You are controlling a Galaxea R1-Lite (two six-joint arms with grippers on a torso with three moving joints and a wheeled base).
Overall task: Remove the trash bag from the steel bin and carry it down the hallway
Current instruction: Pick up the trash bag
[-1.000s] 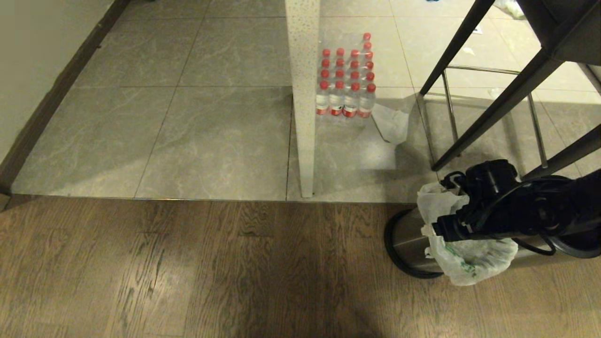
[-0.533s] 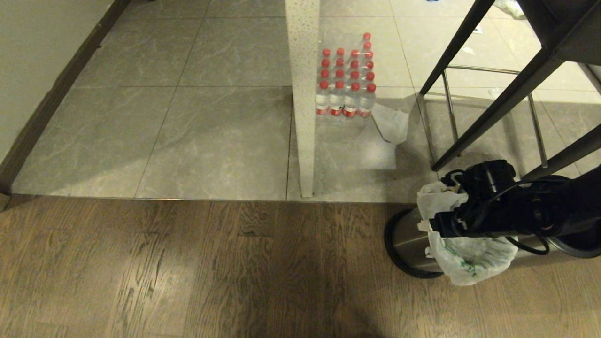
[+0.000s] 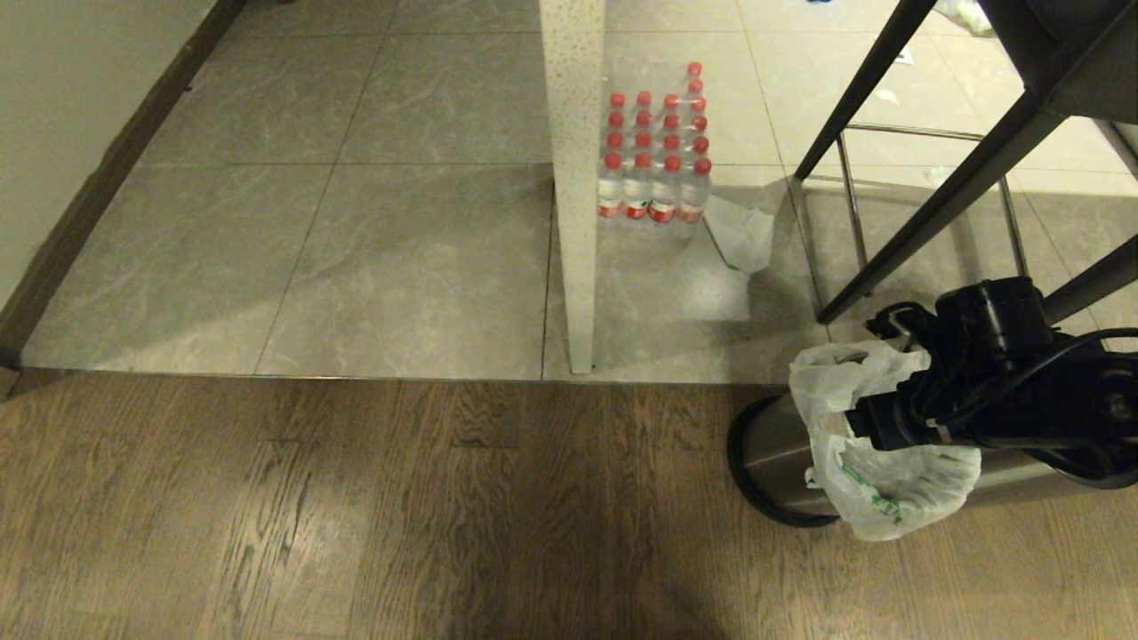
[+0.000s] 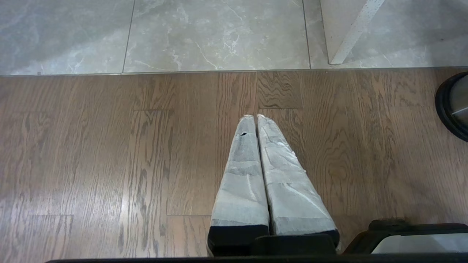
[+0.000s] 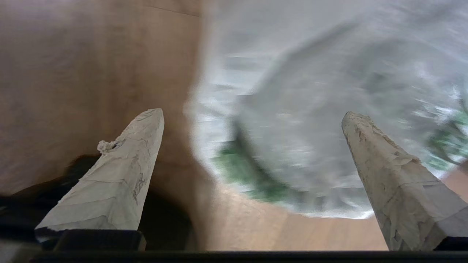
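The steel bin [image 3: 772,455] stands on the wood floor at the lower right, its black base ring showing. The trash bag [image 3: 889,484], translucent white with green print, bulges over the bin's side and top. My right gripper [image 3: 861,423] reaches in from the right against the bag's upper part. In the right wrist view this gripper [image 5: 254,111] is open, its fingers wide apart with the blurred bag [image 5: 310,128] just beyond them. My left gripper [image 4: 254,116] is shut and hangs parked over the wood planks, with the bin's base [image 4: 452,106] at that view's edge. The hallway's grey tiles [image 3: 400,258] lie beyond.
A white speckled post [image 3: 573,178] stands on the tiles, with a shrink-wrapped pack of red-capped bottles [image 3: 656,151] behind it and a crumpled sheet [image 3: 742,236] beside that. Black stool legs [image 3: 925,204] slant over the bin. A dark baseboard [image 3: 98,187] lines the left wall.
My right arm has drawn back toward the right of the head view, staying open. More of the bag's top now shows, puffed up to the left of the gripper.
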